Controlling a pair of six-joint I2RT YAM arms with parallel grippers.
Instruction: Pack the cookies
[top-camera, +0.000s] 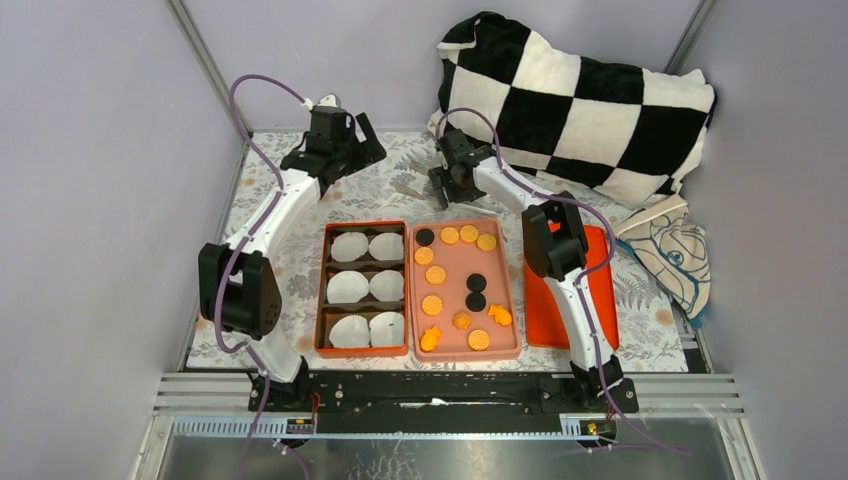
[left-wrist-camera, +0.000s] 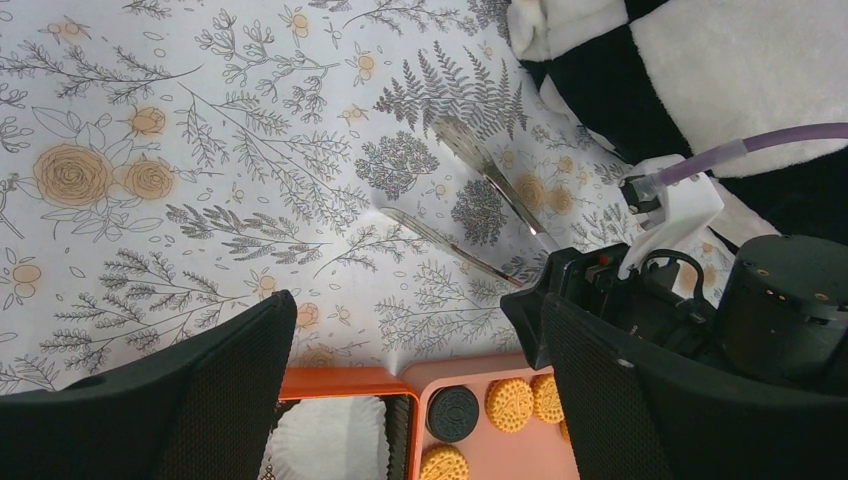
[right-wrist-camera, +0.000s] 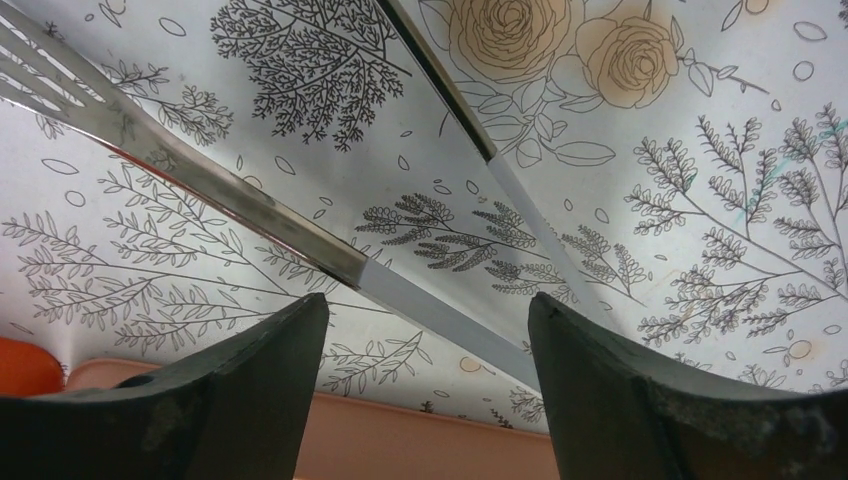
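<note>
Our right hand (top-camera: 452, 180) hangs low over the floral cloth (top-camera: 390, 190) on the worktop with its fingers spread. One arm of the metal tongs (right-wrist-camera: 250, 210) runs between the fingers; we cannot tell whether it touches one. The cookies (top-camera: 435, 274) lie just behind this hand, toward its base, on a pink tray (top-camera: 505, 280): golden rounds, a few black ones, some irregular orange shapes. Our left hand (top-camera: 345, 140) is spread wide too and holds nothing above the cloth. Behind it, touching the tray's side, sits an orange box (top-camera: 321, 290) of white paper cups (top-camera: 347, 287).
</note>
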